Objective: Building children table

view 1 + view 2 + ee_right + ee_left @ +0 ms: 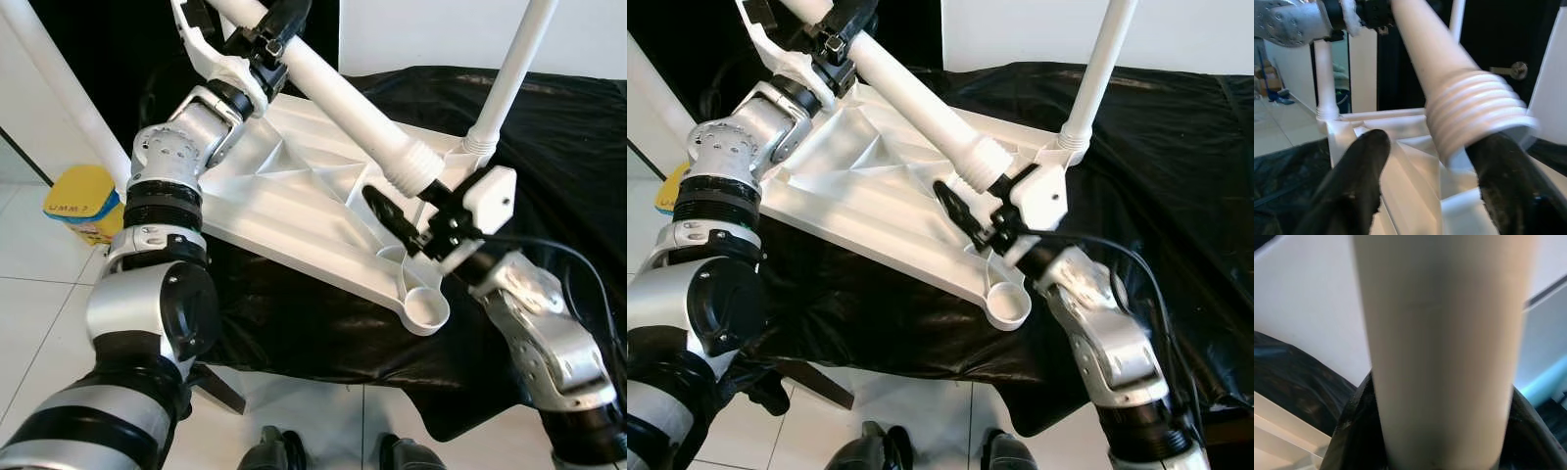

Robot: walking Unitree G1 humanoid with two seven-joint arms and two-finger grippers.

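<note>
Left gripper (266,41): clenched around loose table leg (343,98), held slanted above upturned tabletop (284,196). Right gripper (416,220): one finger inside the leg's threaded end (1474,112), the other outside it. Tabletop rested on black sheet (568,147); second leg (509,78) already seated upright.

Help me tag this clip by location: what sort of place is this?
Probably a room in a home: white tiled floor, a dark door with a metal handle, and an upturned white plastic tabletop on a black sheet for assembly.
</note>
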